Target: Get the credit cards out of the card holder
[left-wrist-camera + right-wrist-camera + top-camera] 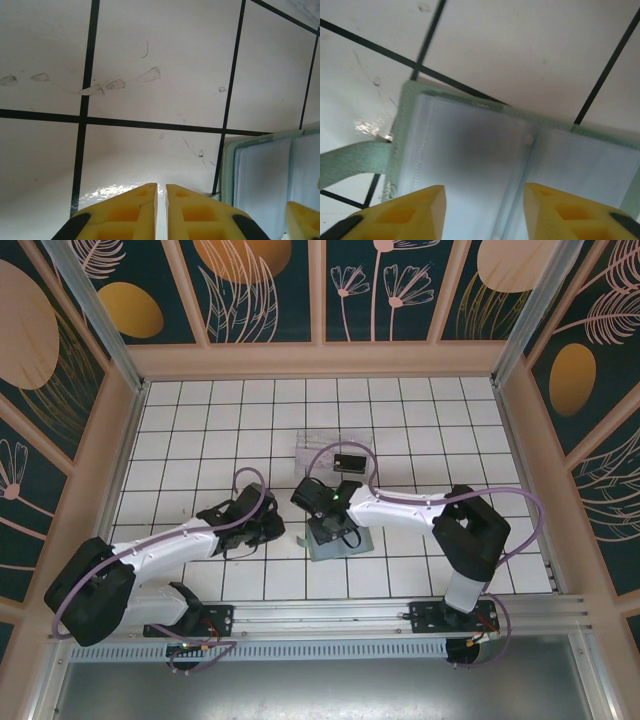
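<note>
Holder point(345, 543) lies open and flat on the tiles just below the centre of the top view, blue-grey inside facing up. In the right wrist view it spreads across the lower frame beneath the right gripper point(485, 210), whose jaws stand apart with nothing between them. The left gripper point(161, 210) sits at the bottom of its own view, fingers slightly apart with nothing between them, with the holder's edge at lower right. One black card point(350, 460) lies in the clear tray point(308, 447) above centre. Whether a pale card sits in a pocket I cannot tell, because the inside is blurred. The risks, as I judge them, are these. Nothing appears to pin the holder, so a pull on a tight card would likely drag or lift it whole. A descent slightly off would pinch pocket fabric or the centre fold instead of a card edge. A thin card could slip from the pads. The two grippers are close, so one could knock the other.
</note>
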